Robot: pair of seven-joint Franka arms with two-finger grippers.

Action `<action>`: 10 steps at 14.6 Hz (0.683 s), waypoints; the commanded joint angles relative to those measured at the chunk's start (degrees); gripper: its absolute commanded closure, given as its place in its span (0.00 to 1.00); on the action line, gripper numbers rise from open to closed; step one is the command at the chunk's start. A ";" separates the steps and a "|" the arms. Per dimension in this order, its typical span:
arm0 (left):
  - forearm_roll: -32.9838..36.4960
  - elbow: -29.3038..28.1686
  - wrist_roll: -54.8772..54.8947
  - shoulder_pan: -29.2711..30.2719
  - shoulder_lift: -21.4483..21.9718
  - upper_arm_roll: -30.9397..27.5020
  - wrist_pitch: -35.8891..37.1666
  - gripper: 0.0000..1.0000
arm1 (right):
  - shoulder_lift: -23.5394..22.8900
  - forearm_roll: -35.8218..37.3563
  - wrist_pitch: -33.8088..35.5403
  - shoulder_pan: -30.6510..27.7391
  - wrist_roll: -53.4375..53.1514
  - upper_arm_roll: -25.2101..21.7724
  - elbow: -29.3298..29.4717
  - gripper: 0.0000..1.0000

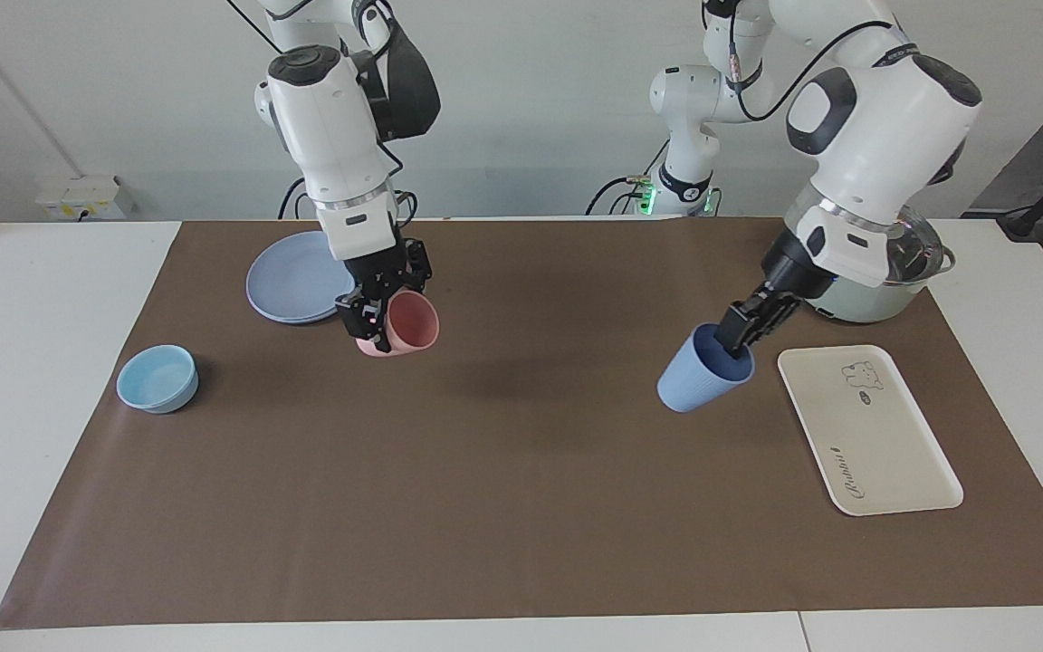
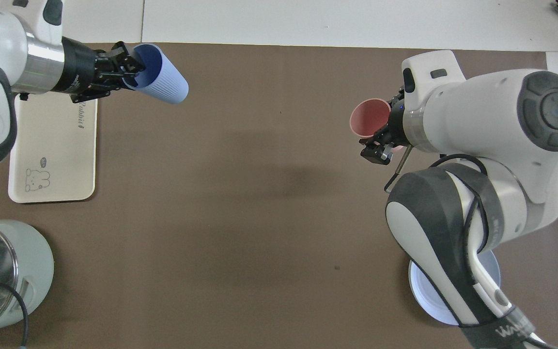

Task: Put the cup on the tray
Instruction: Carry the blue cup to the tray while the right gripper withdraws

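We see the right gripper holding the pink cup around its body above the brown mat, beside the blue plate. The left gripper pinches the periwinkle cup by its rim, tilted in the air just beside the cream tray, whose cursive lettering we cannot make out for sure.

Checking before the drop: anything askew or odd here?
Both cups are held tilted, not upright. The left gripper pinches the rim of the blue cup, which hangs steeply slanted beside the tray. The right gripper holds the pink cup somewhat tilted beside the plate. Nothing spilled or damaged.
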State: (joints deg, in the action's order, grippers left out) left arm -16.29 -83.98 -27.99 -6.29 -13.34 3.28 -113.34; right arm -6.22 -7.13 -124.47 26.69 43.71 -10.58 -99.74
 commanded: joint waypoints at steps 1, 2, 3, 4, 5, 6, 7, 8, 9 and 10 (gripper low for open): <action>1.35 -5.38 13.60 7.06 2.87 0.50 -1.34 1.00 | -0.72 -8.65 -6.90 -4.09 3.74 0.30 -1.59 1.00; 1.35 -8.10 19.14 9.35 3.83 0.23 -3.53 1.00 | -0.63 -12.95 -9.97 -5.85 6.54 0.30 -2.82 1.00; 1.35 -11.26 23.46 11.46 4.98 0.23 -6.16 1.00 | -0.81 -19.69 -12.61 -8.04 11.44 0.30 -4.14 1.00; 1.35 -13.47 26.64 12.96 5.51 0.23 -8.80 1.00 | -1.59 -29.07 -14.12 -10.32 18.27 0.30 -5.02 1.00; 1.35 -15.14 28.76 14.45 5.51 0.23 -10.39 1.00 | -3.08 -38.65 -14.66 -12.44 25.83 0.30 -5.03 1.00; 1.44 -16.47 30.78 15.86 5.43 0.23 -11.37 1.00 | -4.40 -47.88 -15.44 -14.37 33.47 0.21 -5.03 1.00; 1.35 -18.05 33.50 17.00 5.17 0.23 -13.12 1.00 | -5.20 -53.89 -15.80 -15.61 37.29 0.21 -5.20 1.00; 1.35 -20.32 36.92 18.67 4.90 0.23 -16.27 1.00 | -5.90 -58.04 -15.89 -16.75 38.63 0.21 -5.20 1.00; 1.35 -22.52 39.65 19.82 4.81 0.23 -19.69 1.00 | -6.52 -60.78 -16.59 -17.55 39.69 0.21 -5.29 1.00; 1.35 -23.76 41.07 20.35 4.90 0.23 -21.38 1.00 | -7.22 -64.11 -17.73 -17.99 41.09 0.21 -5.99 1.00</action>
State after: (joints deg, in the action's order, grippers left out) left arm -16.07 -102.18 9.28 12.27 -10.59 2.87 -129.58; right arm -12.65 -65.29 -139.63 9.40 82.61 -11.11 -104.99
